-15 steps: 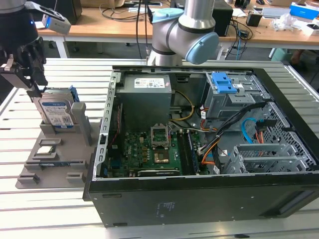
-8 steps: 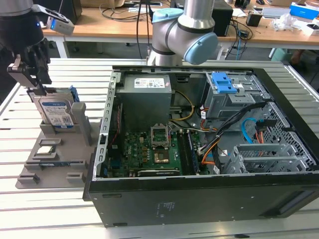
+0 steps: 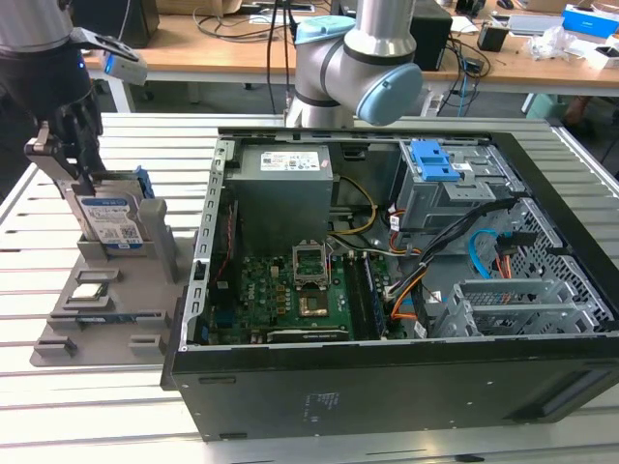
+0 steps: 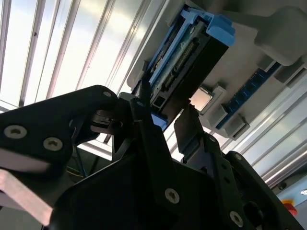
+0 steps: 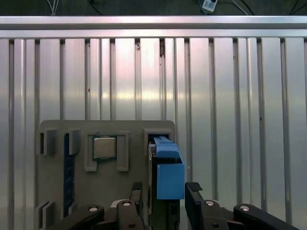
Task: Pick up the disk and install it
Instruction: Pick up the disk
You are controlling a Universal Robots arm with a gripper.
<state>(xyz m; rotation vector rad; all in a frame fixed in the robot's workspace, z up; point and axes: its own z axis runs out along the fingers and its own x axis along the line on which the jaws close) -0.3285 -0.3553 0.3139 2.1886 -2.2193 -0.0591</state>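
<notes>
Over the grey fixture tray [image 5: 53, 129], the gripper [image 5: 165, 188] has its jaws parted to roughly the thickness of the disk [image 5: 168, 167], with one finger [image 5: 137, 191] off each broad face. The disk sits between the jaws, standing on edge in the tray's upright slot. The first wrist view shows a slim gap on either side, so I judge the jaws to be straddling it, not clamping. The on-edge stance looks deliberate: both flat faces are open to fingers closing from the sides, and the slot keeps the disk from tipping. The blue bracket frames the edge nearest the wrist. A square chip [image 5: 104, 147] lies flat in its own recess just to one side of the jaws, apart from the disk. A blue strip [image 5: 68, 167] sits in a slot farther off on that side; neither is touched. By my reading the pick is not yet made. The open computer case [image 3: 387, 387] sits well away from the jaws, interior facing up. Inside it is a grey cage [image 3: 426, 198] with a blue latch [image 3: 435, 159] on top, probably the bay. The surface is a ribbed aluminium table [image 5: 230, 96], bright with glare. The room is a lab, with wooden benches [image 3: 222, 43] strewn with cables behind the arm [image 3: 363, 58].
</notes>
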